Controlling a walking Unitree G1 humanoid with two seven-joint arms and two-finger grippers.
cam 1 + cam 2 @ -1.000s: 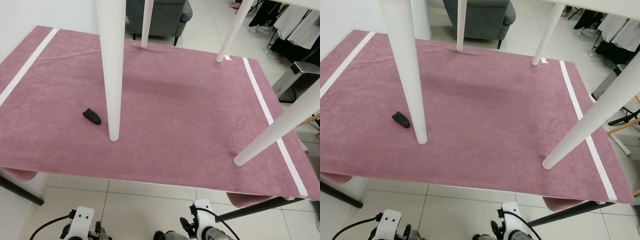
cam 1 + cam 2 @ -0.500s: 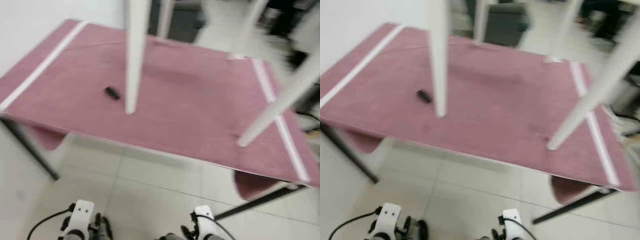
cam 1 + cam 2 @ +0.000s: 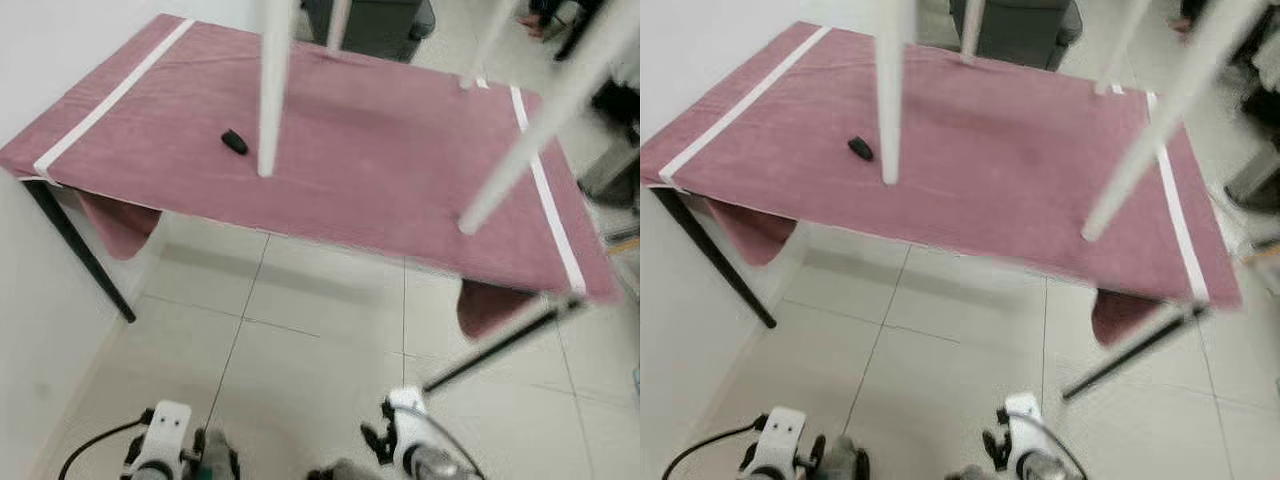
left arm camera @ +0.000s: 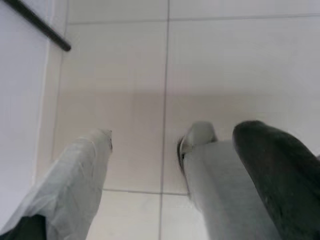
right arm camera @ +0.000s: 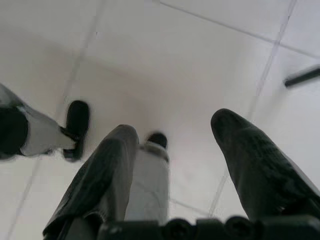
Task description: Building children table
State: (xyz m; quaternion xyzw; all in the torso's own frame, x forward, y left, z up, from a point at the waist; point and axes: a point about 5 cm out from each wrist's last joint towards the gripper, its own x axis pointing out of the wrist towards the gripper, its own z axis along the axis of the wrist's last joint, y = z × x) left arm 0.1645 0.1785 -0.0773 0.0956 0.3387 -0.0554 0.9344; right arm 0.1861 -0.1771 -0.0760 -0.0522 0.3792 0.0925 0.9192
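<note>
A white children's table stands on a work table draped in a pink cloth. Its legs come down onto the cloth: one at the front left, one at the front right, and two thinner ones at the back. A small black part lies on the cloth just left of the front-left leg. Both arms hang low in front of my feet, well short of the table. My left gripper and right gripper are open over the floor tiles, holding nothing.
The work table has black metal legs, and the cloth hangs over its near edge. A white wall runs along the left. A grey armchair stands behind the table. Pale floor tiles lie between me and the table.
The camera has moved back from the work table, so more floor and the table's near edge show. The white table and the black part have not shifted on the cloth.
</note>
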